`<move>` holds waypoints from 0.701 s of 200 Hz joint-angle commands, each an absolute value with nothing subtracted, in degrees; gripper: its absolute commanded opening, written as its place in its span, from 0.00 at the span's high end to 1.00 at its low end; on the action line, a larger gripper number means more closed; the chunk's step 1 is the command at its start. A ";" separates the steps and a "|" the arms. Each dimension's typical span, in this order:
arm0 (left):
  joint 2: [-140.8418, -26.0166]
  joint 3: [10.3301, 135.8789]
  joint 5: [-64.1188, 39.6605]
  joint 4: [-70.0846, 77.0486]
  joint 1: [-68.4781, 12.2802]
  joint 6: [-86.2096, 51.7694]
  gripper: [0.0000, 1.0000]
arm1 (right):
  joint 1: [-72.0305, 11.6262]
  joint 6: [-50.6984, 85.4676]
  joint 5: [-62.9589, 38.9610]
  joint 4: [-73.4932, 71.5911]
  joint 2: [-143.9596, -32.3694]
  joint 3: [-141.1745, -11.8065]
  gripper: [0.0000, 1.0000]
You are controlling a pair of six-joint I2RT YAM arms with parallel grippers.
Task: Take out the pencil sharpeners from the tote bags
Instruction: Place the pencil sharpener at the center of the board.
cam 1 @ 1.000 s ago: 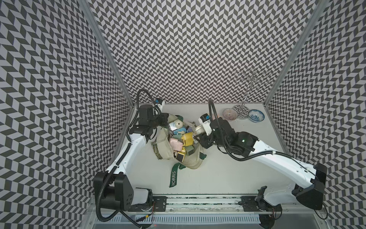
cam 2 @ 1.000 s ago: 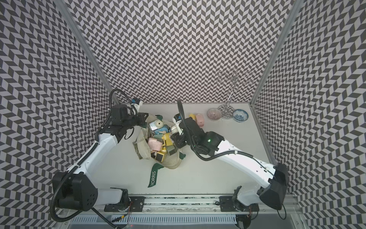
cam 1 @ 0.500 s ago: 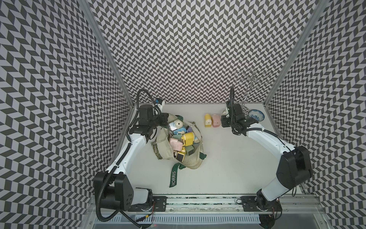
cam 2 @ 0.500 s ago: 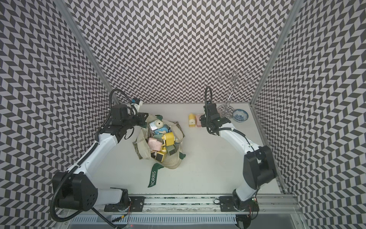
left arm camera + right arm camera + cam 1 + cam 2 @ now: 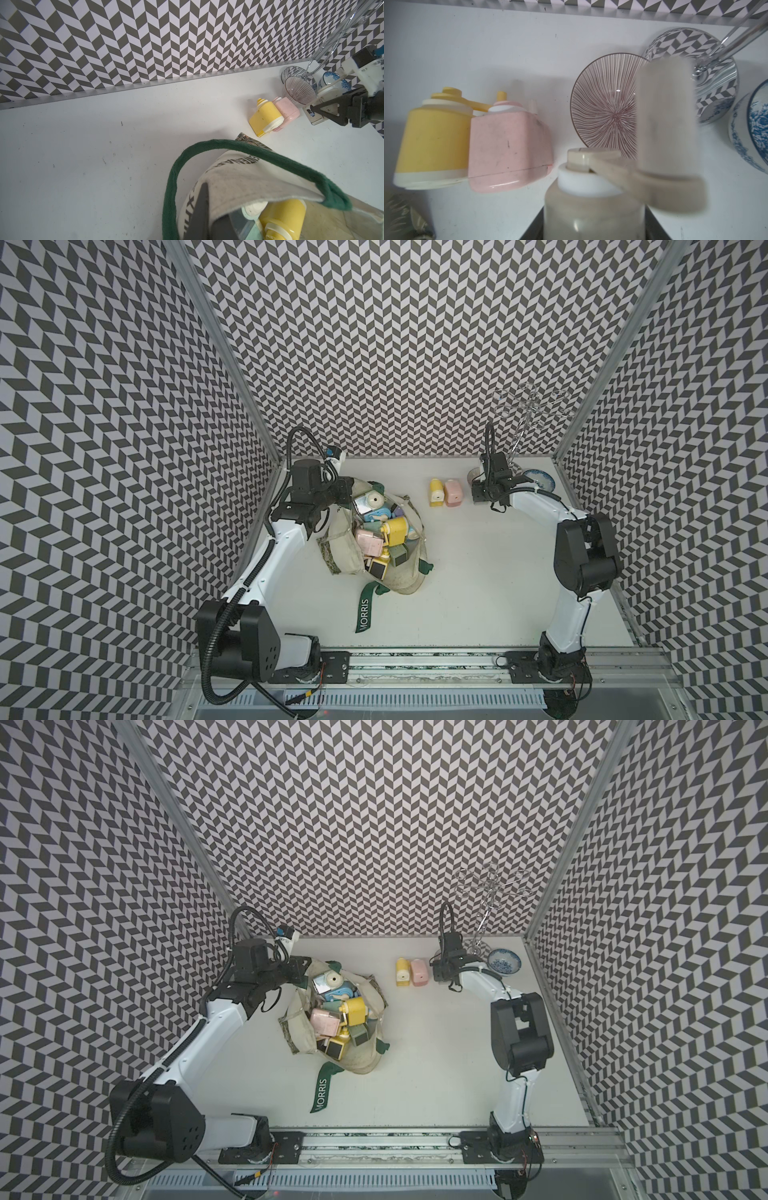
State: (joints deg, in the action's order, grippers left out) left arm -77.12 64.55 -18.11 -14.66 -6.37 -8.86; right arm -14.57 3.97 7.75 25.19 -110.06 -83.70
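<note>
Right gripper (image 5: pixel 476 493) grips a beige sharpener (image 5: pixel 591 209) just beside the pink sharpener (image 5: pixel 452 492) on the table (image 5: pixel 498 572); left gripper (image 5: pixel 344 499) pinches the tote bag (image 5: pixel 399 576) rim. I judge placement underway: lower, release, then reach for the sharpeners (image 5: pixel 374 539) left inside the bag.

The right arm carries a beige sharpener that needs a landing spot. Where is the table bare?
Bare: table between tote bag and right arm; back-wall strip from bag to yellow sharpener. Crowded: far corner, with pink sharpener, striped bowl, glass stand, blue bowl, held beige sharpener.
</note>
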 commanded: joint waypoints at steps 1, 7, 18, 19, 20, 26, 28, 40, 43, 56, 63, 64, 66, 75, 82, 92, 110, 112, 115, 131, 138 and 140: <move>-74.43 68.73 -18.29 -5.64 -6.16 -8.72 1.00 | -14.89 2.99 5.81 21.05 -111.51 -86.13 0.67; -74.42 68.73 -18.33 -5.66 -6.16 -8.68 1.00 | -14.93 3.04 5.27 20.73 -111.71 -86.16 0.67; -74.43 68.74 -18.19 -5.69 -6.18 -8.70 1.00 | -14.95 3.00 5.08 20.16 -112.13 -86.05 0.67; -74.44 68.74 -18.19 -5.70 -6.16 -8.70 1.00 | -14.90 3.04 5.09 20.06 -112.19 -86.05 0.67; -74.44 68.73 -18.19 -5.71 -6.16 -8.70 1.00 | -14.92 3.01 5.09 20.00 -112.21 -86.05 0.67; -74.43 68.69 -18.20 -5.63 -6.16 -8.68 1.00 | -14.92 2.81 4.93 19.81 -112.59 -86.23 0.67; -74.44 68.65 -18.19 -5.65 -6.18 -8.67 1.00 | -14.89 2.75 4.82 19.81 -112.72 -86.38 0.67; -74.42 68.69 -18.19 -5.65 -6.16 -8.69 1.00 | -14.94 2.44 4.30 20.01 -113.45 -87.04 0.68; -74.44 68.71 -18.19 -5.63 -6.15 -8.66 1.00 | -14.96 2.41 4.03 20.02 -113.61 -87.16 0.68; -74.48 68.73 -18.19 -5.79 -6.15 -8.70 1.00 | -14.94 2.31 3.50 19.90 -114.11 -87.39 0.68; -74.50 68.73 -18.19 -5.79 -6.16 -8.63 1.00 | -14.96 2.37 3.91 19.84 -114.33 -87.45 0.68; -74.52 68.77 -18.19 -5.75 -6.16 -8.67 1.00 | -14.96 2.37 3.91 19.84 -114.33 -87.45 0.68; -74.51 68.74 -18.19 -5.79 -6.20 -8.65 1.00 | -14.97 2.35 3.99 19.86 -114.34 -87.39 0.68; -74.48 68.75 -18.19 -5.78 -6.23 -8.68 1.00 | -14.93 2.31 5.03 19.86 -114.75 -87.47 0.68; -74.52 68.74 -18.19 -5.73 -6.20 -8.70 1.00 | -14.93 2.38 5.64 20.26 -115.00 -87.66 0.68; -74.53 68.73 -18.19 -5.76 -6.15 -8.69 1.00 | -14.92 2.11 6.09 20.73 -115.31 -87.73 0.68; -74.44 68.74 -18.22 -5.73 -6.16 -8.69 1.00 | -14.83 2.00 7.35 21.59 -115.18 -87.18 0.68; -74.40 68.78 -18.20 -5.78 -6.18 -8.70 1.00 | -14.82 1.91 7.51 21.59 -115.17 -87.05 0.68; -74.39 68.74 -18.22 -5.74 -6.16 -8.66 1.00 | -14.83 1.78 7.67 21.62 -114.94 -86.75 0.68; -74.53 68.75 -18.24 -5.80 -6.17 -8.69 1.00 | -14.45 1.51 8.79 21.03 -113.87 -84.94 0.68; -74.53 68.80 -18.28 -5.84 -6.18 -8.68 1.00 | -14.31 1.71 8.51 20.63 -113.30 -83.92 0.68; -74.60 68.81 -18.28 -5.81 -6.20 -8.70 1.00 | -14.26 1.75 8.41 20.58 -113.16 -83.73 0.68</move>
